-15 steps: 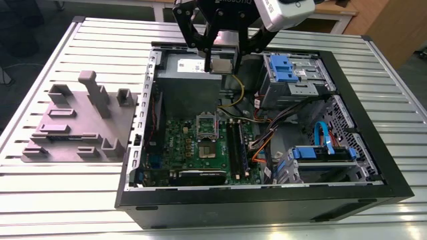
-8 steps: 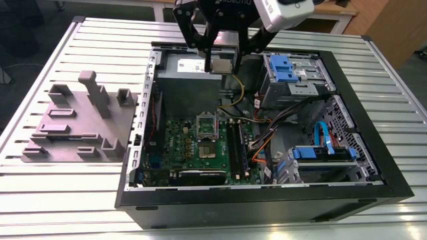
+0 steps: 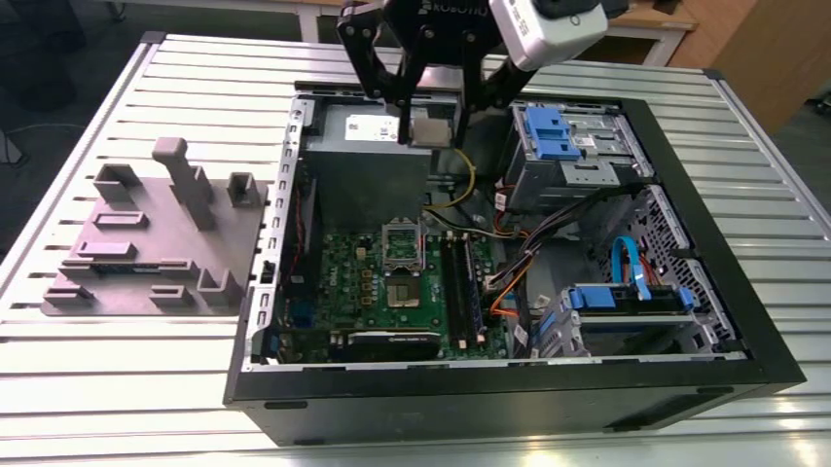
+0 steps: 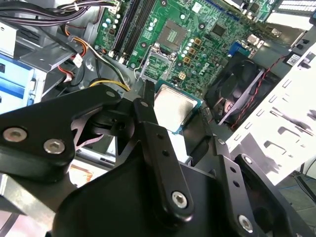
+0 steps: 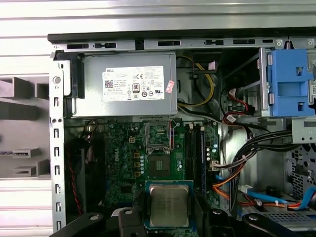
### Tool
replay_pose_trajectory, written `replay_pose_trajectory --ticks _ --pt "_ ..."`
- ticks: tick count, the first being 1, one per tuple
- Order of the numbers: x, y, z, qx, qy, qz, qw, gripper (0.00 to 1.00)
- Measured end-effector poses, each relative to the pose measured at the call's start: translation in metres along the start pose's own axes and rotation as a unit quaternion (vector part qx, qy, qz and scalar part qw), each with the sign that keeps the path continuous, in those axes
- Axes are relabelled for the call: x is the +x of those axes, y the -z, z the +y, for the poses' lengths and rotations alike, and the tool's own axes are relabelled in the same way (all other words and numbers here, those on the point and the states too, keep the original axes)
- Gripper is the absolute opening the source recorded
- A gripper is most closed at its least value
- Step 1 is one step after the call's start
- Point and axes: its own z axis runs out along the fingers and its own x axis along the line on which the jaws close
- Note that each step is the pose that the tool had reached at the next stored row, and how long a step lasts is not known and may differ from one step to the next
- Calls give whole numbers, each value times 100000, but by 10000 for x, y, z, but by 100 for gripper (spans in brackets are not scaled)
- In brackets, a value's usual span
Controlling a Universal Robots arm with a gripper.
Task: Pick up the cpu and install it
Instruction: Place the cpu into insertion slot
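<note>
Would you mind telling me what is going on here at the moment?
The arm's gripper is shut on the cpu, holding it by its edges above the open computer case. In the exterior view it hangs over the grey power supply. The socket on the motherboard is empty, so the cpu is picked up but not installed.

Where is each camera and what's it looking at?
Exterior view: off the arm, looking down at a slant into the open computer case; the gripper hangs over it holding the cpu.
First wrist view: on the arm, looking straight down on the motherboard; the gripper clamps the cpu.
Second wrist view: on the arm, looking slantwise past the black gripper links at the cpu.
Shared: the cpu in all three; the motherboard too.
</note>
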Motion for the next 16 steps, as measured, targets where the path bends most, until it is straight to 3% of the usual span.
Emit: replay_pose_trajectory --ticks 4,6,16 --pt "0 -13 -1 3 0 0 100000 47" --pt "-1 -127 -3 -3 1 -1 100000 47" --pt "-1 -136 -3 -13 1 -3 100000 47"
